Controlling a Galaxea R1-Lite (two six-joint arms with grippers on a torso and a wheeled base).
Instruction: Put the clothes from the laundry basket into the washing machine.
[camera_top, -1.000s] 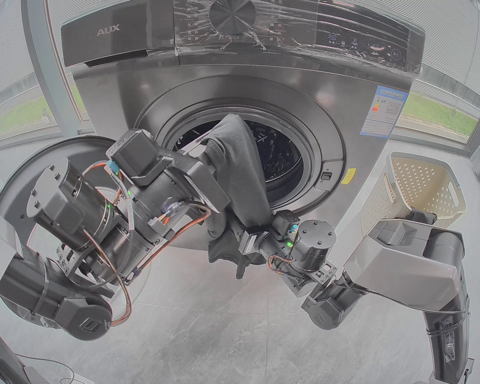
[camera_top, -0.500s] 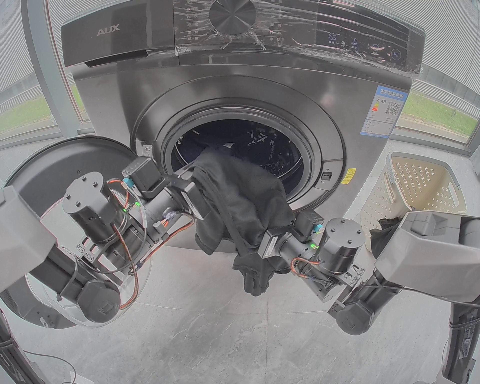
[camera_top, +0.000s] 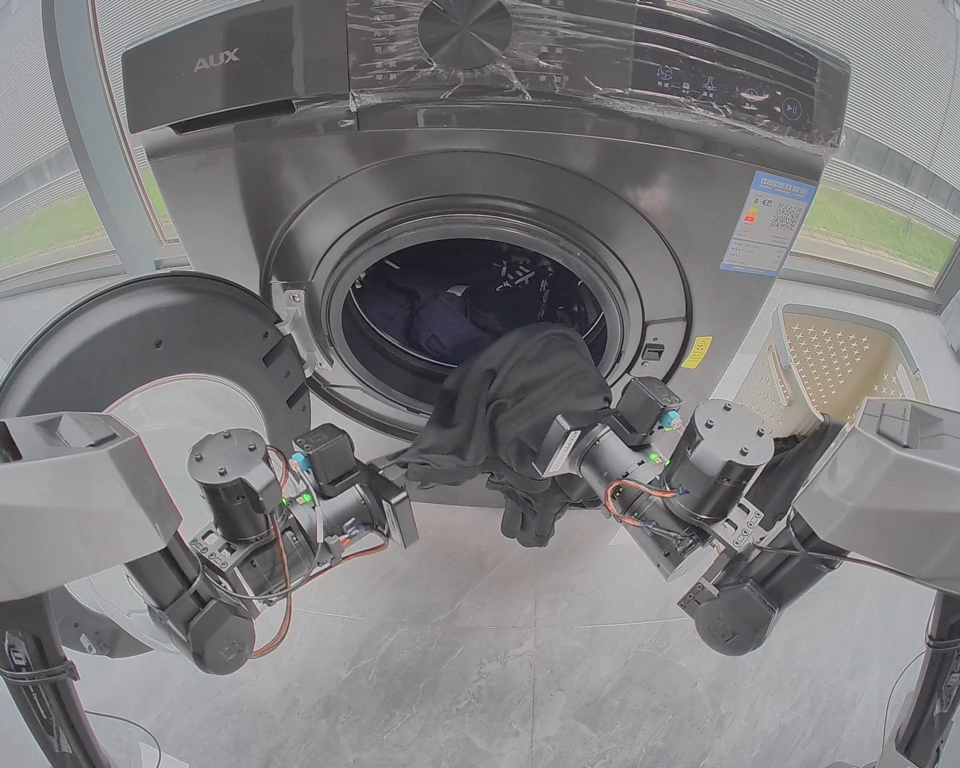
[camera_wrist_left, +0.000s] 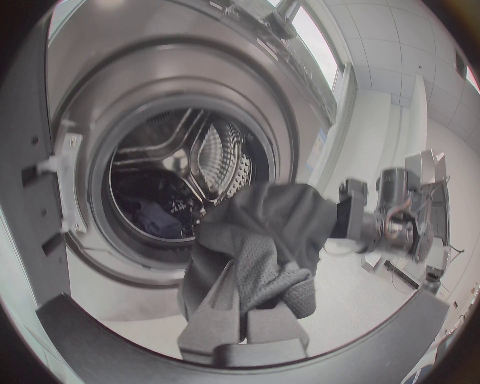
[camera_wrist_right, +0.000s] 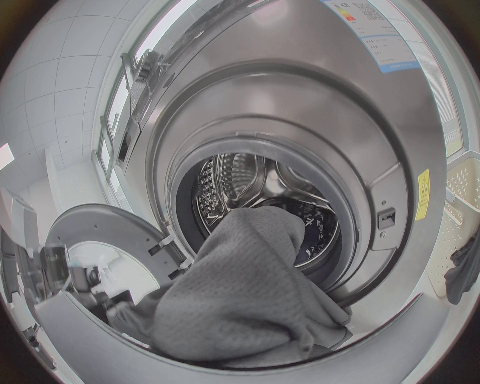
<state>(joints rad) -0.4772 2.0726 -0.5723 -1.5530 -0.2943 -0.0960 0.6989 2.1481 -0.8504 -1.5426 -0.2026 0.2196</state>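
Door (camera_top: 150, 340): swung open on the left of the washing machine (camera_top: 250, 190), its glass facing the robot.
Left gripper (camera_wrist_left: 242, 310): low, beside the door and below the drum opening (camera_top: 470, 300); its fingers are pressed together on a corner of the dark garment (camera_top: 520, 400).
Garment axis: it runs from the pinched corner low on the left, up and to the right, with its bunched high end in front of the lower right rim of the opening. A loose fold hangs toward the floor.
Garment place: outside the drum and held up in front of its lower lip. Other dark clothes (camera_top: 440, 320) lie inside.
Right gripper (camera_top: 555, 450): just under the garment's right end and buried in the cloth; it grips the garment.
Laundry basket (camera_top: 850, 370): at the far right beside the machine, with a dark cloth (camera_top: 795, 470) over its near rim.
Change: half a second ago the left arm was higher, at the opening, and the garment covered its middle. The left arm has since dropped back, and the cloth has shifted right.
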